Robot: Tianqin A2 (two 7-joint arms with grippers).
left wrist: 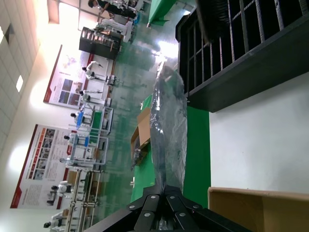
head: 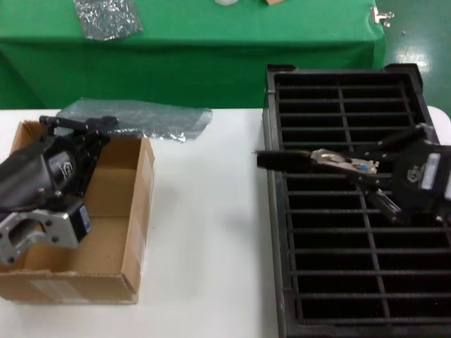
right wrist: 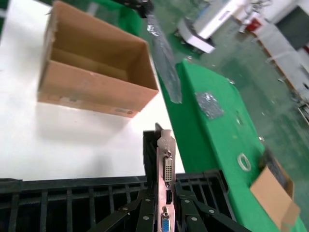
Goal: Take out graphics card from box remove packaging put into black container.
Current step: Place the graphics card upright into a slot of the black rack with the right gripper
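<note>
So the right gripper (head: 366,174) is clamped on the graphics card (head: 331,160), holding it by the bracket end above the black container (head: 282,211), roughly over the upper rows of slots at about 3 o'clock in the head view. The card sticks out toward 9 o'clock, past the tray's left wall. The right wrist view shows the silver bracket standing between the fingers.

The left gripper (head: 77,127) is up at 9 o'clock over the box (head: 137,232), pinching one end of the packaging (head: 141,118). The rest of the bag sticks out in the air above the table's far edge, around 11 o'clock.

What I'd worry about: those slots are narrow and the ribs are thin, so if the card comes down slightly twisted or off-line it probably lands on a rib or the wall instead of dropping in. The grip is only at one end, so the long free end could sag or swing. Letting go too high could make it tip sideways. The bag looks slippery, might just slide out too.
</note>
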